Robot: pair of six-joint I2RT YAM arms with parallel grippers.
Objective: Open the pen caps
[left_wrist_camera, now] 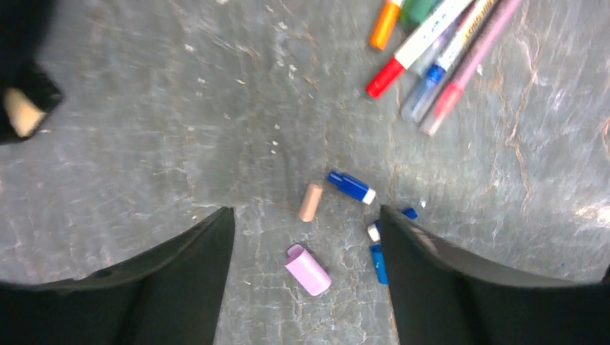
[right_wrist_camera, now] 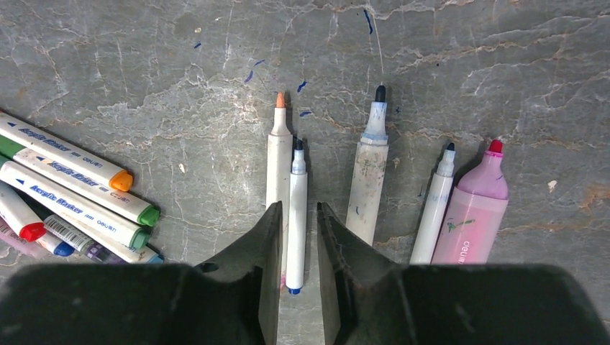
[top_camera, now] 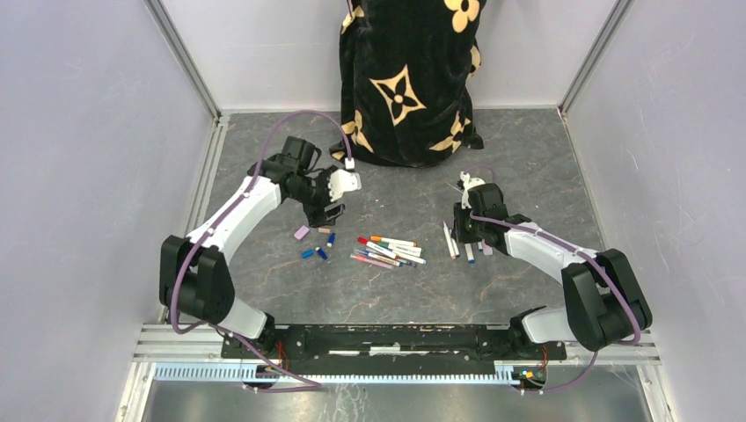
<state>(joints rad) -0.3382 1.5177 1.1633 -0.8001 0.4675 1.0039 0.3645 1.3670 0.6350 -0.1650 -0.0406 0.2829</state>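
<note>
Pen caps [left_wrist_camera: 308, 269] off and loose under the left pincer [left_wrist_camera: 306, 237], prongs apart.
Capped pens [right_wrist_camera: 68, 188] left of the right pincer [right_wrist_camera: 297, 237], narrowly parted: light, slick, rigid — grip barrel and cap.

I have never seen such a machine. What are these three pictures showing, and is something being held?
Two white robot arms stand at the near edge of a grey table. One picture is taken from above; the other two come from cameras on the wrists. The left gripper hangs open over loose pen caps, one of them the pink cap. The right gripper has its fingers slightly apart, on either side of a thin white pen among uncapped pens. Capped pens lie in the middle. Neither gripper has lifted anything. A black patterned bag stands behind.
</note>
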